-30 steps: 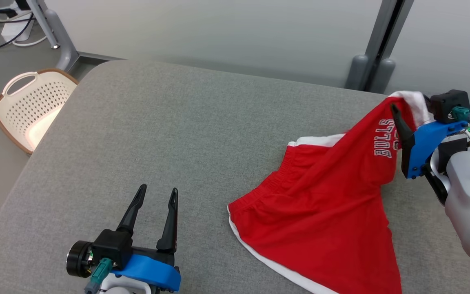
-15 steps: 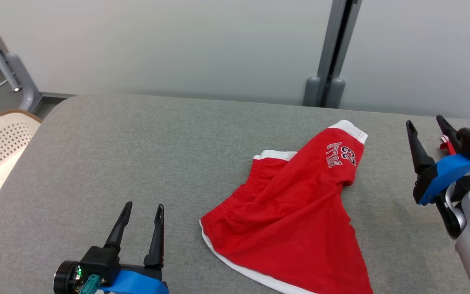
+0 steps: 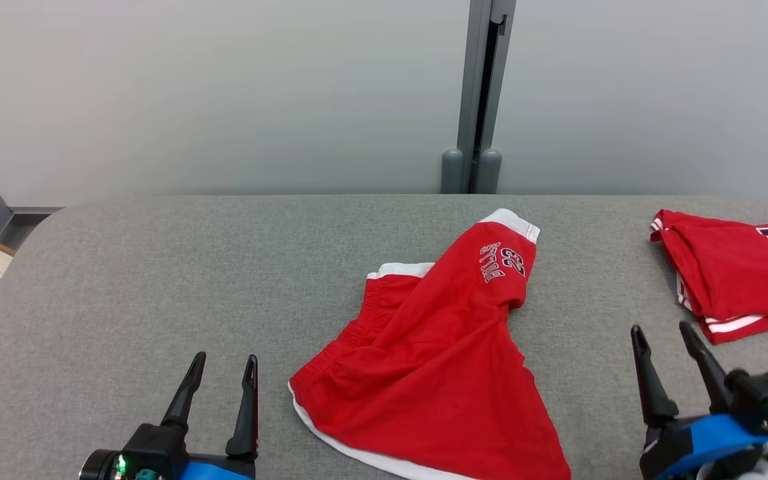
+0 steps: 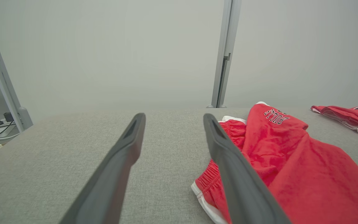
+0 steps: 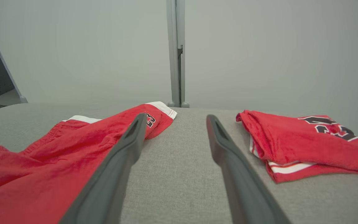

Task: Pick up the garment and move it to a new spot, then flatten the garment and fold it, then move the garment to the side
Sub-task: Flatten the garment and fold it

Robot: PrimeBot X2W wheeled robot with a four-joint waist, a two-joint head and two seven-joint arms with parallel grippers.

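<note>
Lying rumpled on the grey fabric table (image 3: 157, 267), red shorts (image 3: 437, 360) separate left gripper (image 3: 225, 359) and right gripper (image 3: 660, 327), fingers (image 3: 184, 392) spread wide.

The red shorts (image 3: 424, 360) and the folded red jersey (image 3: 731, 273) are soft, matt cloth. The table (image 3: 157, 267) has a grey, coarse-woven fabric cover, matt too.

The red shorts (image 3: 437, 373) run off the bottom edge, and the folded jersey (image 3: 731, 280) off the right edge.
</note>
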